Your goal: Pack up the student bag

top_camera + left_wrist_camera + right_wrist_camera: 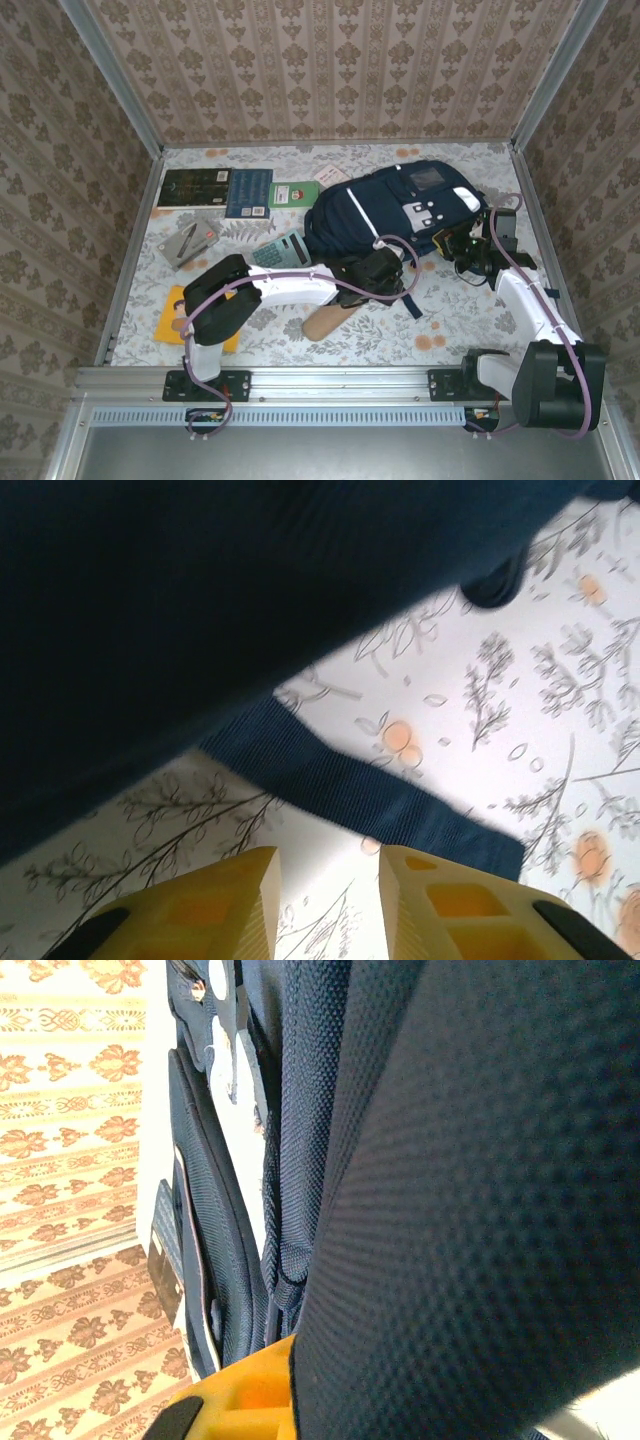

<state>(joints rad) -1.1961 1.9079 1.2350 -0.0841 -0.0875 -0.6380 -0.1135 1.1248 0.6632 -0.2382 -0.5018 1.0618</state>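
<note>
Student bag (pixel 400 205) lies upper right, contents hidden from me. Right gripper (pixel 455 240) clamps its fabric; left gripper (pixel 328 868) stands apart near its strap (pixel 370 800).

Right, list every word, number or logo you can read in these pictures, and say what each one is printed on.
No text can be read in any view.
Covers of the dark book, the blue book and the green book: print too small to read.
Keys of the calculator: too small to read.
White patches on the student bag: no legible marks.
</note>
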